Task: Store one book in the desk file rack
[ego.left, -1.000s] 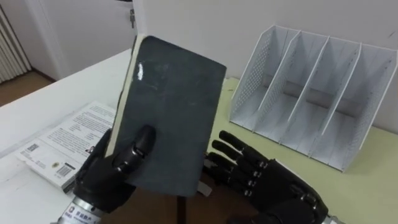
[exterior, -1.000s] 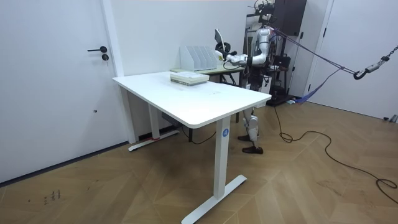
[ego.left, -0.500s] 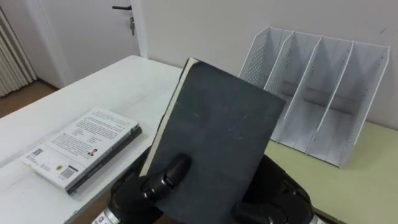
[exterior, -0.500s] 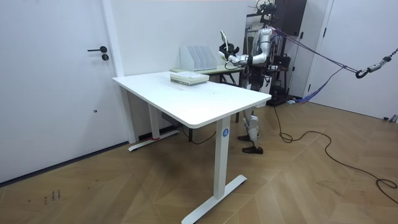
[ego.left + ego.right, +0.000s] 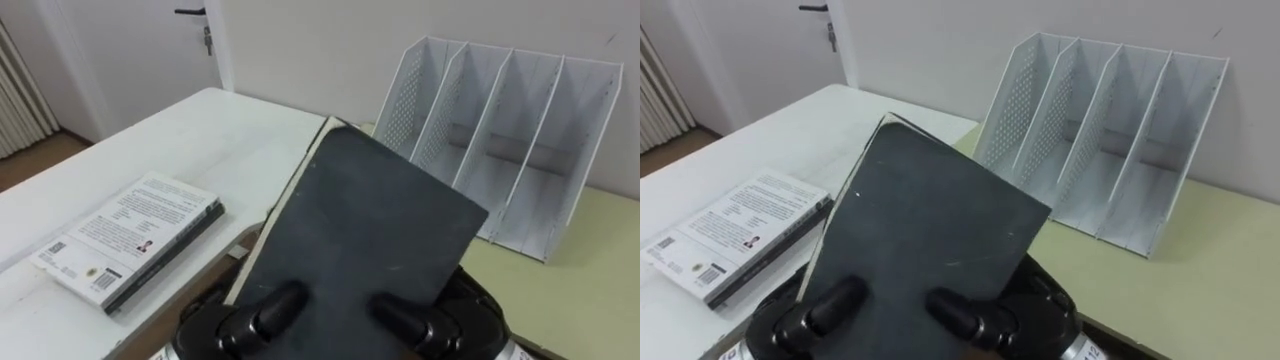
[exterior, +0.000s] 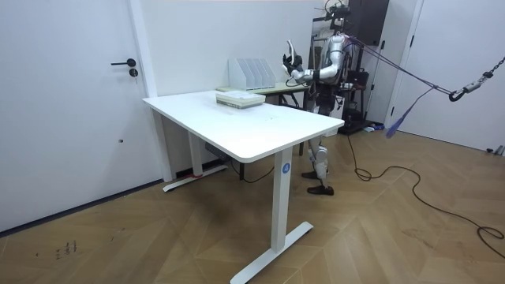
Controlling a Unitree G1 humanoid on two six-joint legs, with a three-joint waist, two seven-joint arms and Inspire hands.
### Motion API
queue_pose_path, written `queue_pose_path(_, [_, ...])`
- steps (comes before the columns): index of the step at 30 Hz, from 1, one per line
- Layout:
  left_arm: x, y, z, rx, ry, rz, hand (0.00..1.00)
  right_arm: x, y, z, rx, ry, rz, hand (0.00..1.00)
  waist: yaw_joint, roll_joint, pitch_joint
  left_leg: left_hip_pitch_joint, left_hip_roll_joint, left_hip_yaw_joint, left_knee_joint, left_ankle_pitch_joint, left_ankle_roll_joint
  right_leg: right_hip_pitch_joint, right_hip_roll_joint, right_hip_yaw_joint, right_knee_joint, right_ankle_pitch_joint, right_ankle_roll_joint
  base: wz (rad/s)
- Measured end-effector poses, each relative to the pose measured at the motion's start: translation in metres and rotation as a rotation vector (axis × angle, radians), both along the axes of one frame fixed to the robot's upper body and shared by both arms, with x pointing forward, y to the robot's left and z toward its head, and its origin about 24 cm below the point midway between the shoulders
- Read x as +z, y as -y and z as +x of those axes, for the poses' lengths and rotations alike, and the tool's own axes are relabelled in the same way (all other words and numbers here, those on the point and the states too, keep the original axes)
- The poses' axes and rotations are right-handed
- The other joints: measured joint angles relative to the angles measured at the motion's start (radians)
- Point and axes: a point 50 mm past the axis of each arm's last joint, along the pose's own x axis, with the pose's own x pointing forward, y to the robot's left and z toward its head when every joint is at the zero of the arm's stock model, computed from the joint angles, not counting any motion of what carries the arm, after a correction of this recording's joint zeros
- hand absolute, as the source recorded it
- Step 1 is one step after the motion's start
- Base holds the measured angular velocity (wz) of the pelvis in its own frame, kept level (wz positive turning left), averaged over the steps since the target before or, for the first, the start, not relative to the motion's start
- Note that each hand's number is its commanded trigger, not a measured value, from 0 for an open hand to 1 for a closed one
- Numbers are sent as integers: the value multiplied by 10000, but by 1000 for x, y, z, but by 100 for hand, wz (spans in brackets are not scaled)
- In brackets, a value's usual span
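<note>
Book (image 5: 360,225) tilted up | lower edge clasped by left hand (image 5: 262,311) and right hand (image 5: 412,316)

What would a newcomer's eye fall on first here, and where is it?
A dark book tilts up in the foreground, gripped at its lower edge by the left hand and the right hand. Behind it to the right stands a white file rack; to the left, stacked books lie on the white desk.
</note>
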Motion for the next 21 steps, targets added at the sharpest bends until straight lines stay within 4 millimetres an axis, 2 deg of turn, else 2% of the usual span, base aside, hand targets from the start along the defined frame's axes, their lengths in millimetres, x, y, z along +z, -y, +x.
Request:
queue_pose_path(16, [-1,-5,1,-100,-351,323,100,1,-1,-3,353,-324,269,100,0,-1,-12,23,12,232,146,-3,-6,11,20,79,-15,2,2,-1])
queue_pose_path(17, [-1,-6,1,-107,-351,363,87,1,-1,-3,365,-341,263,100,0,-10,-16,24,11,234,145,-4,-8,15,22,78,-15,2,1,0])
queue_pose_path(19, [-1,-7,1,-143,-375,437,69,0,-2,-5,423,-371,288,100,1,-33,-19,20,12,240,144,-7,-12,41,27,74,-15,8,-2,0])
queue_pose_path(20, [-1,-7,1,-166,-380,440,40,0,-2,-5,495,-363,313,100,-6,-39,-21,23,14,240,144,-9,-14,66,26,59,-32,14,-1,3])
queue_pose_path(21, [-1,-8,1,-181,-378,444,0,0,-2,-5,539,-350,330,100,-3,-49,-19,40,17,240,142,-10,-15,106,29,49,-61,24,4,4])
